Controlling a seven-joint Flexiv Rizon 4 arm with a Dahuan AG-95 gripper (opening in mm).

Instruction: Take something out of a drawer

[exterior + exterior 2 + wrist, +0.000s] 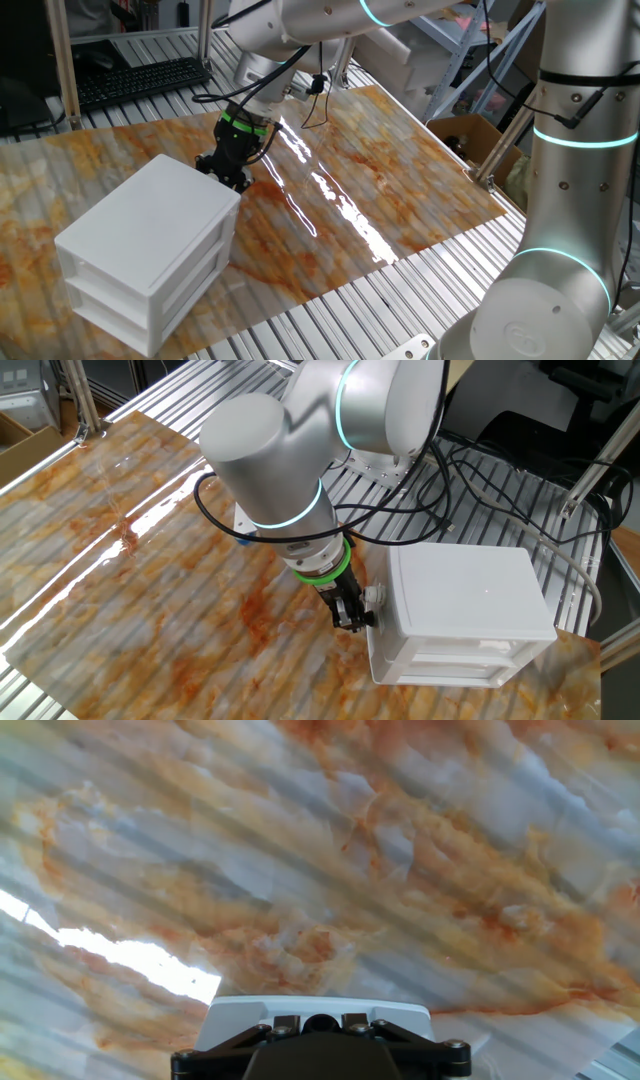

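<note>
Drawer (440, 647) sitting in the top half of the white cabinet (150, 240), with a second one just under it, both looking pushed all the way in. Wooden block not showing in any view, so no telling where in the cabinet. Black gripper (350, 618) down low, right beside one top corner of the cabinet, very close or just touching, hard to say which. Same gripper (228, 172) at the far corner of the cabinet in one fixed view, pointing down, green ring just above it. Jaws too dark and small to tell if released or clenched. The gripper's black base and part of the white cabinet at the bottom of the hand view. Shiny orange and grey mat (400, 190) lying under the cabinet. Black keyboard (140, 80) well behind the cabinet, brown cardboard box (470, 135) well apart from it, off the mat.
</note>
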